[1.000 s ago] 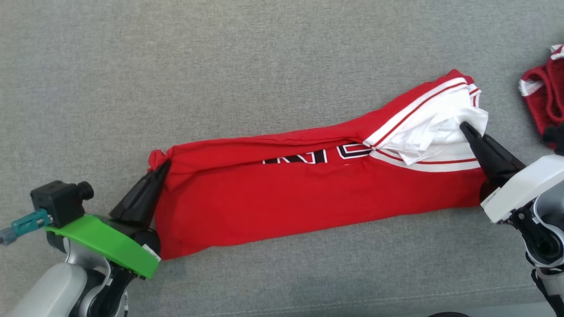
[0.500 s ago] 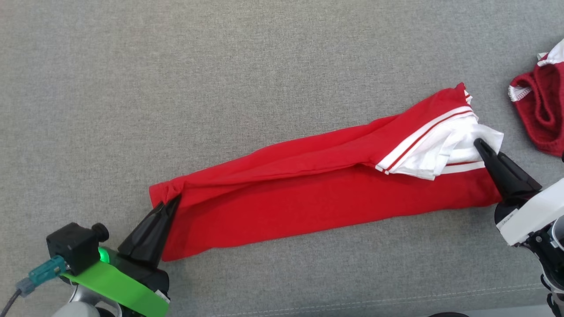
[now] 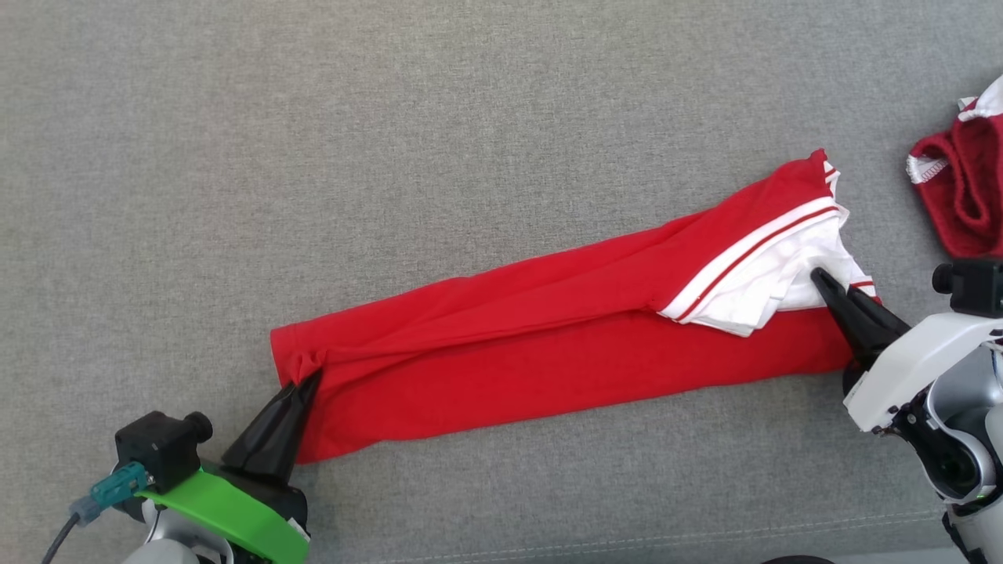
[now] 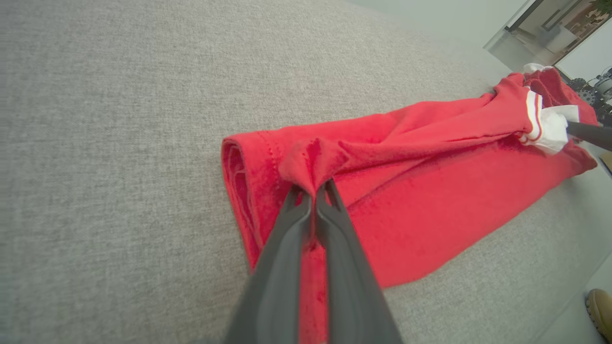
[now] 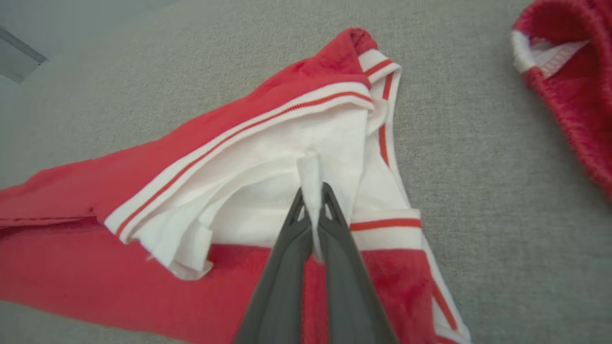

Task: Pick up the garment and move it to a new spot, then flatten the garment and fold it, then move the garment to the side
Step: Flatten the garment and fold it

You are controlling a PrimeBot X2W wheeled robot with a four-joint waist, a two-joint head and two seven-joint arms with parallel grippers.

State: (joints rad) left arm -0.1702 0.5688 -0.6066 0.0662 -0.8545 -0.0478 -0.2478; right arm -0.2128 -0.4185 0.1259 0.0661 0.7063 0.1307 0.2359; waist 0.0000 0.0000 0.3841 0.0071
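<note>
The garment point(image 3: 548, 345), bright red with white bands and thin red stripes at its right end, lies folded into a long narrow strip slanting across the grey cushion. My left gripper point(image 3: 312, 378) is shut on a pinch of red fabric at the strip's left end point(image 4: 313, 184). At the opposite end my right gripper point(image 3: 819, 276) is shut on a fold of the white panel point(image 5: 313, 184). The black letters are hidden inside the fold. The garment point(image 4: 430, 191) stretches away from the left fingers toward the right gripper's dark finger point(image 4: 588, 134). The garment point(image 5: 143, 267) also runs off the right wrist view's left edge.
A smaller, darker red textured piece point(image 3: 960, 196) with white-stitched edge lies at the right edge, close to my right arm; it shows again as the red piece point(image 5: 569, 86) at the upper right. The grey cushion point(image 3: 392, 117) spreads wide behind the garment. A seam point(image 3: 627, 536) runs along its front.
The garment's top layer came down over the lower one, hiding the letters, and the strip is narrower. Both grippers kept their hold. The camera stayed still, while the garment and my arms moved.
</note>
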